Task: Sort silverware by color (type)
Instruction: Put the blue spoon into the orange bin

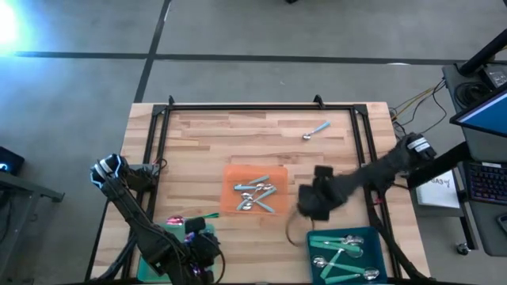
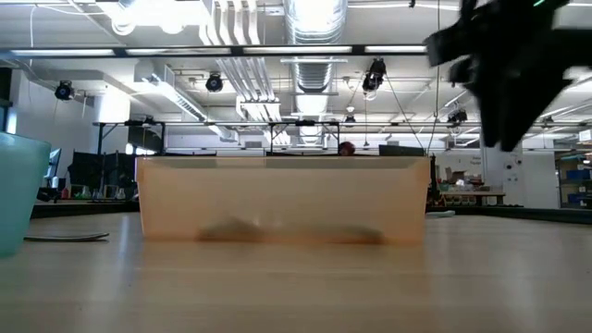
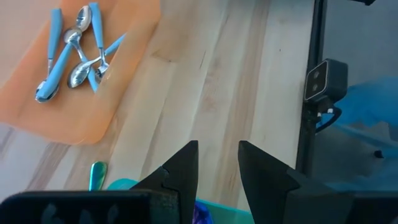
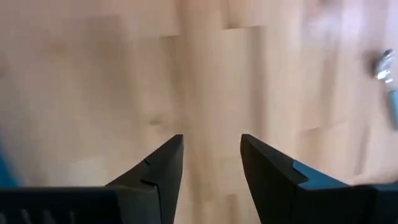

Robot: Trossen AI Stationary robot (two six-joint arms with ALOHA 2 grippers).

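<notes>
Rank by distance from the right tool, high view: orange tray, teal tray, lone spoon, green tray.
From the right tool:
1. Teal tray, just below it, front right.
2. Orange tray, beside it toward centre; close to the teal tray's distance.
3. Lone spoon, far side.
4. Green tray, front left.

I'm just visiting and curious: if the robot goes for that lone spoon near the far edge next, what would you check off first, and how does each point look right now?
1. Right hand empty: ok, nothing sits between its fingers.
2. Right hand open: ok, a clear gap shows.
3. Lone spoon reachable: ok, it lies by itself on bare wood, nothing touching it.
4. Path clear: ok, only open tabletop lies between that hand and the spoon.
5. Teal tray has room: ok, a few spoons in it, space left.
6. Left hand out of the way: ok, it waits at the near left corner, far from the spoon.
</notes>
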